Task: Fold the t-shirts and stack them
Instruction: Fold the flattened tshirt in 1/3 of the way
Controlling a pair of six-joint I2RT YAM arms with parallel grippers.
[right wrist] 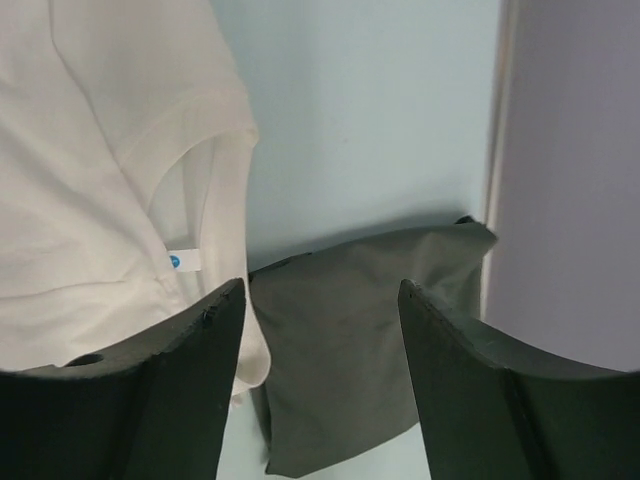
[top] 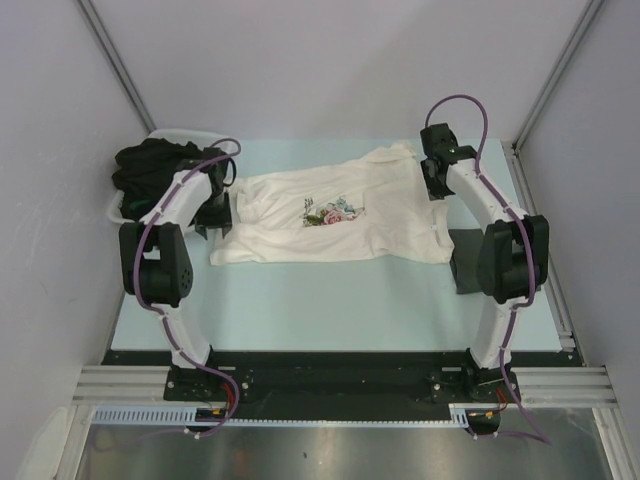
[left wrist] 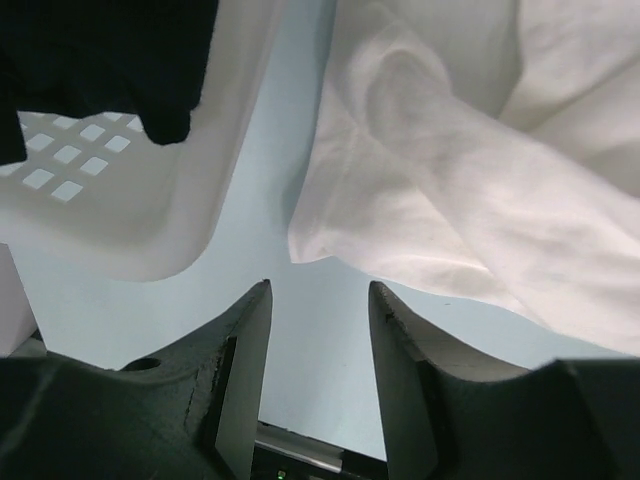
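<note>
Evidently the cream t-shirt [top: 280,235] lies flat on the table [top: 330,300] so your left pincer [left wrist: 320,292] and right pincer [right wrist: 322,290], both open and empty, reach its ends; the folded grey t-shirt [right wrist: 350,340] likely starts the stack.

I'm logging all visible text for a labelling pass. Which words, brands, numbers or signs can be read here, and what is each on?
Dark marks beside the rose print on the cream t-shirt: too small to read as words.
The small white tag with a blue mark, at that shirt's edge: too blurred to read.
The dark grey t-shirt and the white tub: no text seen.
Nothing can be quoted.
</note>
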